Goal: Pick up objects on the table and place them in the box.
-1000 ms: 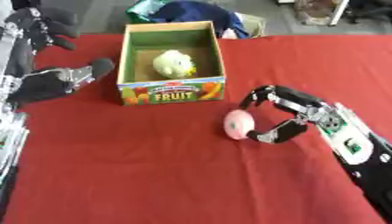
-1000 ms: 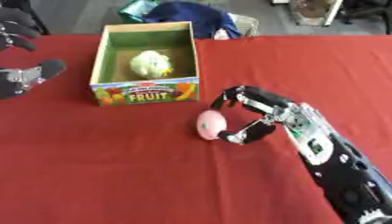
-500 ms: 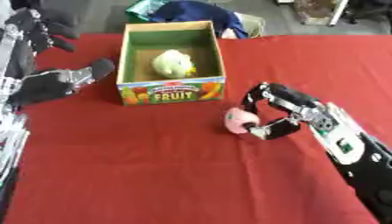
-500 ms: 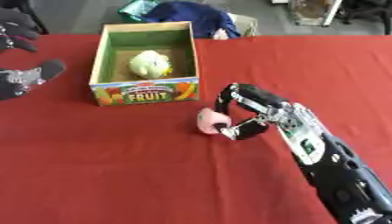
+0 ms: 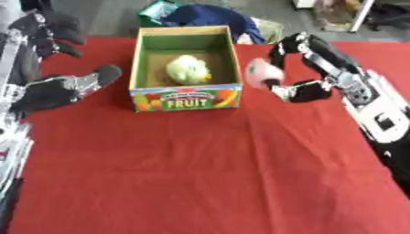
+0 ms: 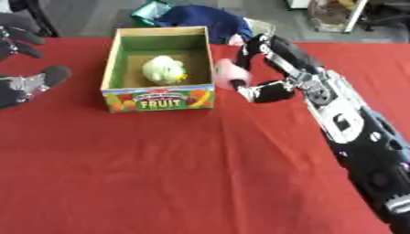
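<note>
A pink round object (image 5: 261, 72) is held in the air by my right hand (image 5: 308, 68), whose fingers and thumb curl round it, just right of the box's right wall. The cardboard box (image 5: 186, 96) marked FRUIT stands on the red table with a pale yellow-green object (image 5: 187, 69) lying inside it. At the left edge, my left hand (image 5: 56, 89) is held in the air beside the box with its fingers relaxed, holding nothing.
A red cloth (image 5: 208, 173) covers the table. Beyond the far edge lie a blue bundle (image 5: 210, 16) and a green item (image 5: 156, 8). More of my left arm's black parts (image 5: 50, 31) show at the upper left.
My right hand has closed on the pink object, lifted it off the table and carried it up toward the box's right side. The view has also shifted.
</note>
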### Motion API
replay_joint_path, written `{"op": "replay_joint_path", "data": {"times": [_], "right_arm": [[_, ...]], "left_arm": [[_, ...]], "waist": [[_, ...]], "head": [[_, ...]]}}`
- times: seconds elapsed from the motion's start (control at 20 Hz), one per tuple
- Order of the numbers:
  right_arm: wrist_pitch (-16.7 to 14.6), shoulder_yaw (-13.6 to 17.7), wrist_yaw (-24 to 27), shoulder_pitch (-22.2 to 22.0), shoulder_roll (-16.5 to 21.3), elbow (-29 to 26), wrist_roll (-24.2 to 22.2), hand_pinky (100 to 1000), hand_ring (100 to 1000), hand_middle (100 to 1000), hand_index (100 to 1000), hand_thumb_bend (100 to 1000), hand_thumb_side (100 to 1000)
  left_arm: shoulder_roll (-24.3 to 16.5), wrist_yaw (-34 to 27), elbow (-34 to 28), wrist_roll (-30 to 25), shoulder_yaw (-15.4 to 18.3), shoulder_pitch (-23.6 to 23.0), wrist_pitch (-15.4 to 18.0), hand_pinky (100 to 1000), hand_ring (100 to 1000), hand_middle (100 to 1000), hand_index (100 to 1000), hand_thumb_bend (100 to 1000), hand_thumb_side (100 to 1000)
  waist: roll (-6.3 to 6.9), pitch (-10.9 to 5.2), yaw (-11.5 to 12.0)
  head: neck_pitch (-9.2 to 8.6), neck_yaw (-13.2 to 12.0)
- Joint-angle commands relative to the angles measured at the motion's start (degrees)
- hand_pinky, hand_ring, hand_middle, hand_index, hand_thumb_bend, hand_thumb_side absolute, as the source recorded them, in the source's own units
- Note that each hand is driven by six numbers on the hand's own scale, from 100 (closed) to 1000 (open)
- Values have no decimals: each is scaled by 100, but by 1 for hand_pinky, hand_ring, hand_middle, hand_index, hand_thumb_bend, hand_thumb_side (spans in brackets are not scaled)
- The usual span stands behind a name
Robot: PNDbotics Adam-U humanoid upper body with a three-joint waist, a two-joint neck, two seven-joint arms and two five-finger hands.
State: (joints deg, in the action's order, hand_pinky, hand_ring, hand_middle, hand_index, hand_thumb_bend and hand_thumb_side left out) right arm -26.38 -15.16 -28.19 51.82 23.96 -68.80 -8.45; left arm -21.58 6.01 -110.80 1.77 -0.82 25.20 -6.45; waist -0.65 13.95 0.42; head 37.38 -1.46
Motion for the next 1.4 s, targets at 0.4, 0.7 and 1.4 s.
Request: {"op": "replay_joint_path", "data": {"times": [0.4,0.7,1.4], "right_arm": [[226,550,-549,710,4,846,397,651,721,425,525,101,100],[258,788,-1112,1022,-206,1473,674,680,761,511,623,159,100],[266,736,-2096,1049,-362,1340,405,858,904,838,890,375,386]], "left_arm": [[219,-159,-196,-236,-195,646,49,573,625,607,685,813,267],[354,-211,-234,-329,-286,888,54,570,624,605,684,823,266],[382,-231,-222,-372,-313,867,46,567,623,605,683,823,269]], "waist": [[-153,187,596],[-235,277,949],[-246,280,985]], "head": [[-437,421],[-593,640],[-591,684]]}}
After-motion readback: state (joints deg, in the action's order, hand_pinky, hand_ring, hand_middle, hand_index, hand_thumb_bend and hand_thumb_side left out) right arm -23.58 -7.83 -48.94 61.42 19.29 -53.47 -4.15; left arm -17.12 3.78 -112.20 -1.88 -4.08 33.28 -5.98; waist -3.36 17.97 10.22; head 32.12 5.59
